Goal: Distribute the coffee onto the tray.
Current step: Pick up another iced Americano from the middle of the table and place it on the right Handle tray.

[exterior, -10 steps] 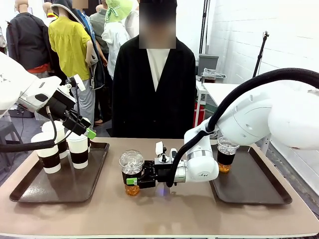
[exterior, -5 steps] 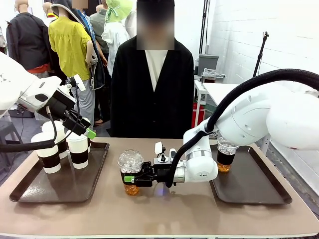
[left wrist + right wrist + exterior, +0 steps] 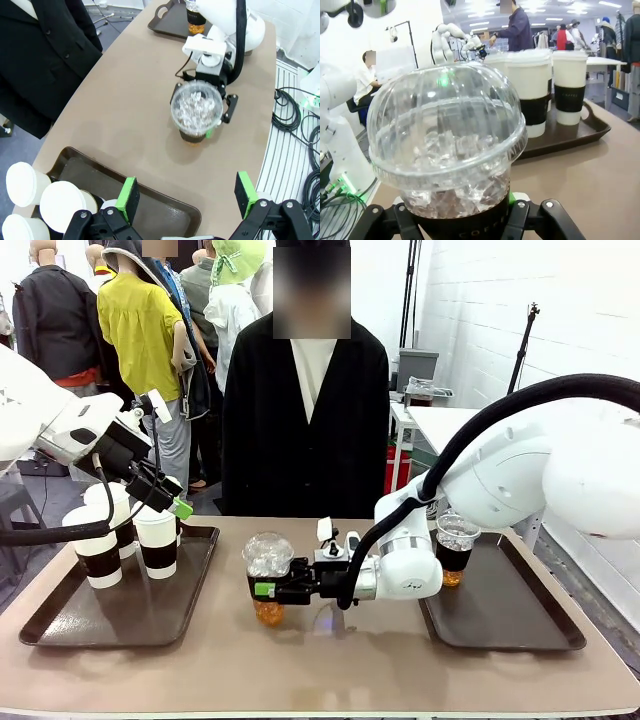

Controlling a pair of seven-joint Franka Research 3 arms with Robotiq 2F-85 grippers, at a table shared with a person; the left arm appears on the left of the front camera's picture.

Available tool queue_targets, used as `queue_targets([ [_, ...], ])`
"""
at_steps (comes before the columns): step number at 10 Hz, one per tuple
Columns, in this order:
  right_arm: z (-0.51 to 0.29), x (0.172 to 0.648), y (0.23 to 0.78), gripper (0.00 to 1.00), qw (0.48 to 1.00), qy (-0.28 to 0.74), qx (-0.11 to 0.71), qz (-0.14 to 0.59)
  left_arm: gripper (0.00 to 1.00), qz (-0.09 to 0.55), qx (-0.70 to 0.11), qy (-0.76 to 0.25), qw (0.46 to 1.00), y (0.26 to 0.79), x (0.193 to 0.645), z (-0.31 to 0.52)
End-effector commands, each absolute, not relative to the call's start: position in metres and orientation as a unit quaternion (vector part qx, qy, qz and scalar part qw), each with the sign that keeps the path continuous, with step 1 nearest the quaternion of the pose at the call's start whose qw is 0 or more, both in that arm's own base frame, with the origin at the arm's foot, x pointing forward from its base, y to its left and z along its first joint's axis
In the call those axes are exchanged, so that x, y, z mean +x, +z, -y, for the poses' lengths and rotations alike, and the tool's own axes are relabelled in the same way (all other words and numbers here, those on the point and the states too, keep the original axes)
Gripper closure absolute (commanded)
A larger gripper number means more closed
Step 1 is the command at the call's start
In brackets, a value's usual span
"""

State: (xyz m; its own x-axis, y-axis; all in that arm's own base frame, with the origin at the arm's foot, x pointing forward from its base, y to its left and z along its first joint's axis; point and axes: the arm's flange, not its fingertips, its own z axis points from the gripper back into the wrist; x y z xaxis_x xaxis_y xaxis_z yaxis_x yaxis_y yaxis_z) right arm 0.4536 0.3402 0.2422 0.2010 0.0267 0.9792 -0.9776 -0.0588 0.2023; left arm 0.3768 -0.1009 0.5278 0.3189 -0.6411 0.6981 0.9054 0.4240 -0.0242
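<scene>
A clear dome-lidded iced coffee [image 3: 268, 578] with a dark sleeve is at the table's middle, and my right gripper [image 3: 270, 589] is shut on its sleeve. The right wrist view has this cup [image 3: 447, 150] up close, the right gripper [image 3: 460, 222] clamped low on it. It appears again in the left wrist view as the iced cup [image 3: 196, 112]. Four white lidded cups [image 3: 157, 540] stand on the left tray [image 3: 60, 625]. My left gripper [image 3: 176, 506] hangs open above them, its green pads [image 3: 129, 199] wide apart. Another iced cup [image 3: 455, 550] stands on the right tray [image 3: 500, 615].
A person in a black jacket [image 3: 305, 420] stands at the far edge of the table. Bare tabletop [image 3: 320, 660] lies between the two trays. In the left wrist view, cables [image 3: 295, 120] lie on the floor beyond the table's edge.
My right gripper has shifted slightly right and up with the iced cup in it. The left arm has stayed still.
</scene>
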Motion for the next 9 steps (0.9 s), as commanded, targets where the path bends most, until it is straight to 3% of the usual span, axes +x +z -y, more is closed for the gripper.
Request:
queue_targets([
  [1, -0.311, 0.459, 0.285, 0.39, 0.536, 0.462, 0.563, 0.428, 0.00, 0.318, -0.222, -0.499, 0.775, 0.525, 0.379, 0.099],
  [9, -0.140, 0.462, 0.352, 0.39, 0.551, 0.469, 0.525, 0.449, 0.00, 0.318, -0.222, -0.499, 0.775, 0.525, 0.379, 0.099],
])
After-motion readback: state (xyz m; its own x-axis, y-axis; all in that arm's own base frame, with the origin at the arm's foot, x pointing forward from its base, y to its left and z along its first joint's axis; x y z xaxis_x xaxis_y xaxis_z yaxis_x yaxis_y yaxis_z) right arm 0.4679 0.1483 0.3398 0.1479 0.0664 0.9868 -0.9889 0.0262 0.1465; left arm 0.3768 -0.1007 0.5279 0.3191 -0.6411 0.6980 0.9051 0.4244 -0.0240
